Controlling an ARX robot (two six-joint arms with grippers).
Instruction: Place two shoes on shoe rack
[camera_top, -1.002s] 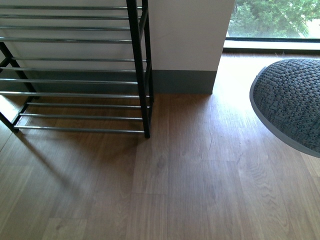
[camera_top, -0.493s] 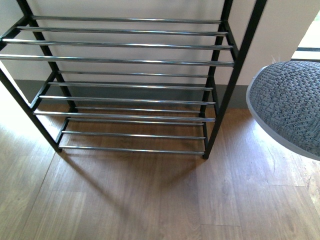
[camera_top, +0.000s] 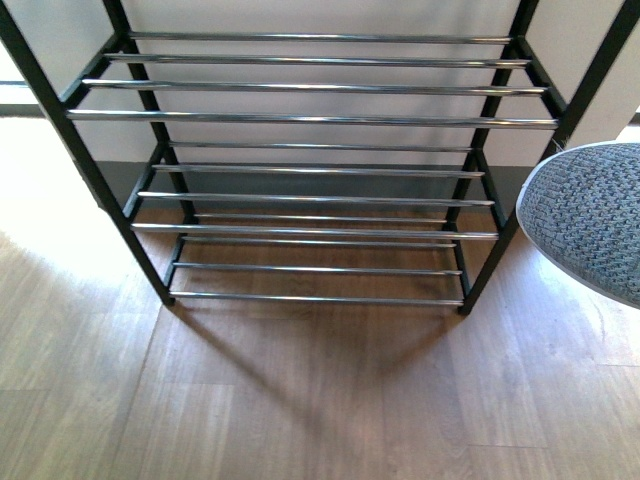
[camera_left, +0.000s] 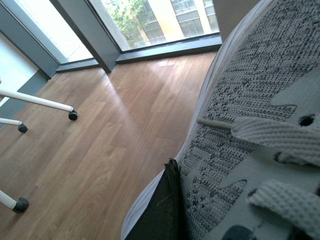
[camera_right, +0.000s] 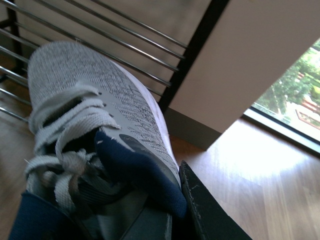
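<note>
The shoe rack (camera_top: 320, 120), black-framed with chrome bars, stands against the wall in the middle of the front view, its tiers bare. The toe of one grey knit sneaker (camera_top: 590, 220) juts in at the right edge, level with the middle tiers. In the right wrist view my right gripper (camera_right: 155, 200) is shut on this sneaker (camera_right: 90, 100) at its dark blue collar, one black finger (camera_right: 205, 210) outside it, toe towards the rack bars (camera_right: 125, 35). My left gripper (camera_left: 210, 215) is shut on the other grey knit sneaker (camera_left: 250, 100); its black finger (camera_left: 160, 210) presses the side.
Wood floor (camera_top: 300, 390) spreads in front of the rack. A white wall with grey skirting (camera_right: 250, 60) is behind it, with a window (camera_right: 295, 90) beside. In the left wrist view, white chair legs on casters (camera_left: 73, 115) stand near floor-length windows (camera_left: 150, 20).
The front view has swung left: the rack went from the left edge to the middle of the picture. The sneaker toe stays at the right edge and shows less.
</note>
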